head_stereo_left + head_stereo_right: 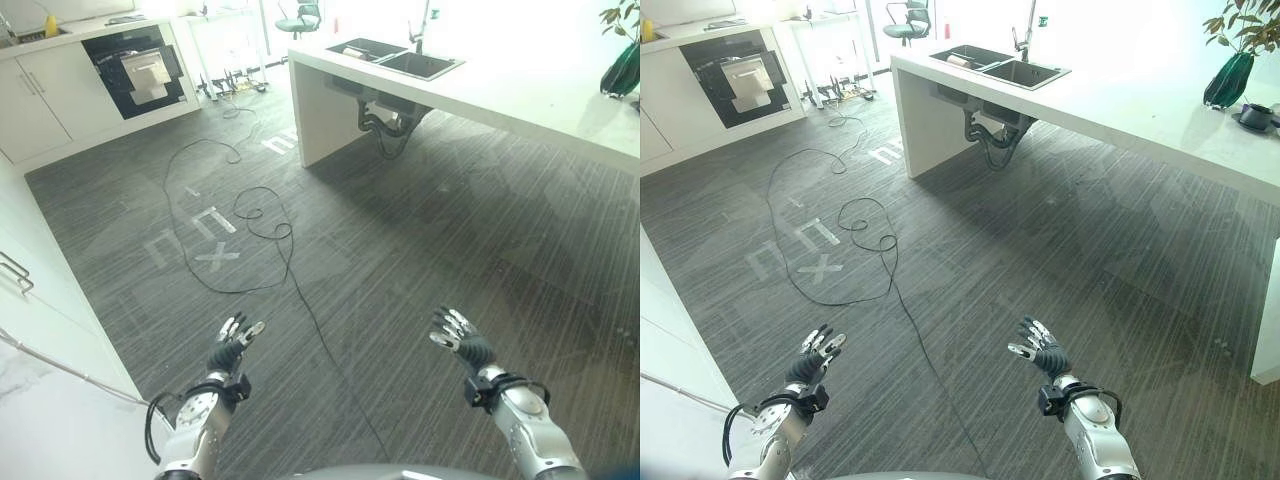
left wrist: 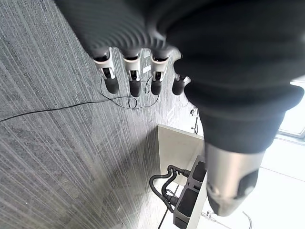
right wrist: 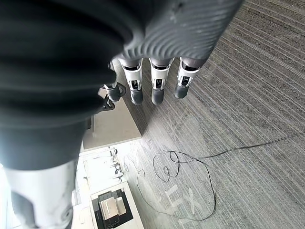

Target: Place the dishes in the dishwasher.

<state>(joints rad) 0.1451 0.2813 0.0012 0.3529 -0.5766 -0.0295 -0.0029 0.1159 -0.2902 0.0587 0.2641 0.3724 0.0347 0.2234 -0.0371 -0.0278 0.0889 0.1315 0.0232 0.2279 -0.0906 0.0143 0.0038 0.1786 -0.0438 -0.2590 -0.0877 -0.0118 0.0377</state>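
Observation:
My left hand [image 1: 232,345] and right hand [image 1: 460,335] hover well above the grey floor, apart from each other, fingers straight and holding nothing. The left wrist view shows its fingers [image 2: 133,81] spread above the floor, and the right wrist view shows the same for its fingers [image 3: 155,88]. A black built-in appliance [image 1: 140,65] sits in the white cabinets far off at the back left. A double sink [image 1: 400,58] is set into the white island counter [image 1: 520,95]. A dark cup on a saucer [image 1: 1252,115] rests on the counter's right end.
A green vase with a plant [image 1: 1227,80] stands beside the cup. White cabinet fronts with a metal handle [image 1: 15,270] run close along my left. White tape marks [image 1: 215,235] lie on the floor ahead. An office chair [image 1: 300,18] stands at the back.

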